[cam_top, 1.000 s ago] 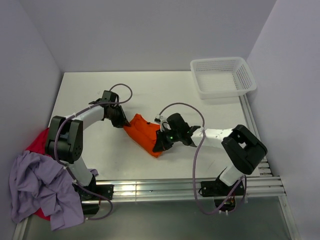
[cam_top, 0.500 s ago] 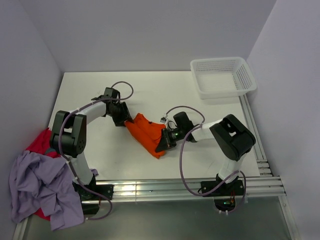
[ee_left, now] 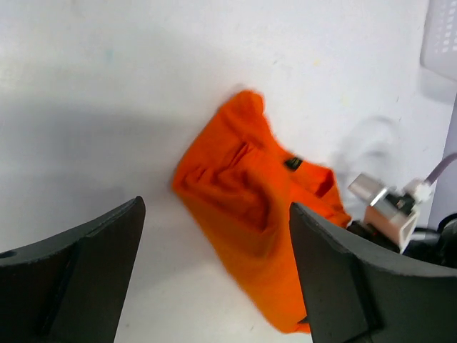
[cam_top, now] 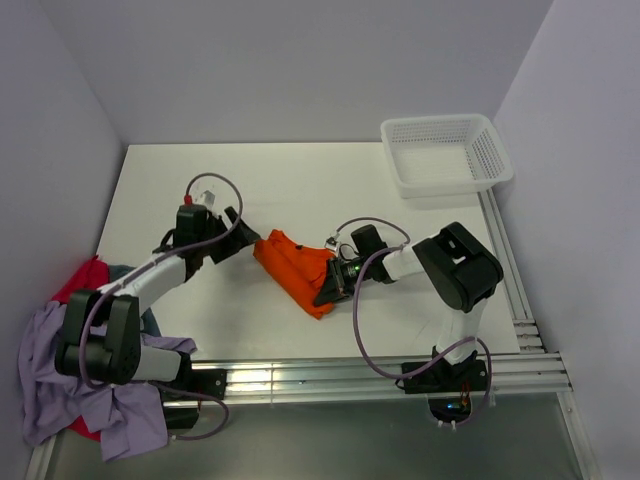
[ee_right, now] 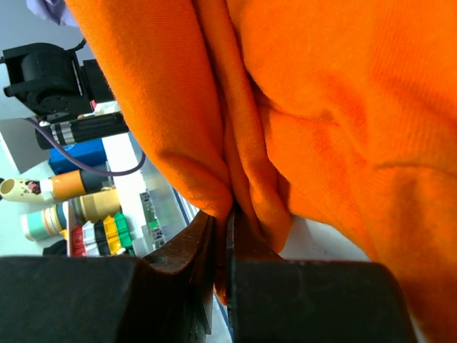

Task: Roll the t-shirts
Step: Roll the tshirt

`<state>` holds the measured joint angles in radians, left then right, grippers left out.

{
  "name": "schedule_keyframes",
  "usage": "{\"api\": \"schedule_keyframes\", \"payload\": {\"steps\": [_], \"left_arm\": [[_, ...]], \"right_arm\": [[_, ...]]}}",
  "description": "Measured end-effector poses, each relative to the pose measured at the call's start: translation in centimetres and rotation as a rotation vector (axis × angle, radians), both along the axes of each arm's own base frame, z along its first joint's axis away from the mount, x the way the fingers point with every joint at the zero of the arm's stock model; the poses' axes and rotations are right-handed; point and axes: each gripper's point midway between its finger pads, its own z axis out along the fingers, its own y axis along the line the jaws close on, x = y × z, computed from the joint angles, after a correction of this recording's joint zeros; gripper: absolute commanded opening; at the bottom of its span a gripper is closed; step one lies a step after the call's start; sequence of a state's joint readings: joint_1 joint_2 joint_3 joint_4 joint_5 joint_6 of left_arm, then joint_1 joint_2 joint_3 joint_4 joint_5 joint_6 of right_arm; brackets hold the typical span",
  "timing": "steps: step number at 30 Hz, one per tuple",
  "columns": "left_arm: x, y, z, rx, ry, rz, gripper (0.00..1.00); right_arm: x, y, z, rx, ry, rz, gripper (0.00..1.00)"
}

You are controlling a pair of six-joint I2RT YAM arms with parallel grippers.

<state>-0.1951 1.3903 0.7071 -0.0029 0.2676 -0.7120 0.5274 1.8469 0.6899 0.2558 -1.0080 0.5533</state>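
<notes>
Finding: the orange t-shirt [cam_top: 297,270] lies mid-table as a loosely bunched bundle, not yet a tidy roll. My right gripper [ee_right: 227,243] is pressed together on a fold at its right edge, in my judgement to keep the layers from slackening. My left gripper [cam_top: 235,232] stands spread just left of the bundle, holding nothing, probably placed for a fresh grip. The lavender t-shirt [cam_top: 70,370] and red t-shirt [cam_top: 80,285] sit heaped at the near left.
</notes>
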Motion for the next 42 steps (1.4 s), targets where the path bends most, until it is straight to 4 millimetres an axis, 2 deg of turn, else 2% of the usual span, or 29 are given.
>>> {"api": "schedule_keyframes", "payload": {"steps": [3,7,9,15,17,18,19,22,25,26,27,29,39,42], "left_arm": [[-2.1,0.5,-1.4,-0.053,-0.031,0.023,0.94],[-4.5,0.6,-2.5,-0.123,-0.088,0.037,0.86],[-4.7,0.3,-2.2,-0.163,-0.132,0.028,0.83],[-4.8,-0.1,-0.6,-0.231,-0.256,0.026,0.85],[-4.5,-0.1,-0.1,-0.237,-0.278,0.024,0.83],[-4.4,-0.2,0.1,-0.239,-0.287,0.023,0.79],[-4.3,-0.2,0.2,-0.241,-0.29,0.021,0.69],[-3.8,-0.5,-0.2,-0.248,-0.277,0.015,0.49],[-3.5,-0.7,-1.2,-0.25,-0.243,0.014,0.41],[-3.5,-0.7,-1.5,-0.249,-0.233,0.015,0.43],[-3.4,-0.7,-1.8,-0.25,-0.222,0.016,0.49],[-3.2,-0.8,-2.1,-0.252,-0.21,0.019,0.52],[-0.5,-1.5,-0.5,-0.263,-0.24,-0.003,0.53],[0.6,-1.7,-0.5,-0.252,-0.231,-0.011,0.53]], "right_arm": [[0.0,0.1,0.0,-0.004,0.013,0.003,0.0],[0.1,0.1,0.1,-0.013,0.026,0.005,0.0],[0.1,0.1,0.1,-0.018,0.029,0.007,0.0],[0.2,0.1,0.1,-0.026,0.041,0.012,0.0],[0.2,0.1,0.1,-0.029,0.047,0.013,0.0],[0.2,0.1,0.1,-0.029,0.049,0.014,0.0],[0.2,0.1,0.1,-0.03,0.049,0.015,0.0],[0.2,0.1,0.1,-0.031,0.053,0.016,0.0],[0.2,0.1,0.1,-0.031,0.055,0.017,0.0],[0.2,0.2,0.2,-0.031,0.056,0.017,0.0],[0.2,0.2,0.2,-0.032,0.057,0.017,0.0],[0.2,0.2,0.2,-0.033,0.056,0.018,0.0],[0.3,0.2,0.1,-0.04,0.065,0.022,0.0],[0.3,0.2,0.1,-0.04,0.069,0.026,0.0]]}}
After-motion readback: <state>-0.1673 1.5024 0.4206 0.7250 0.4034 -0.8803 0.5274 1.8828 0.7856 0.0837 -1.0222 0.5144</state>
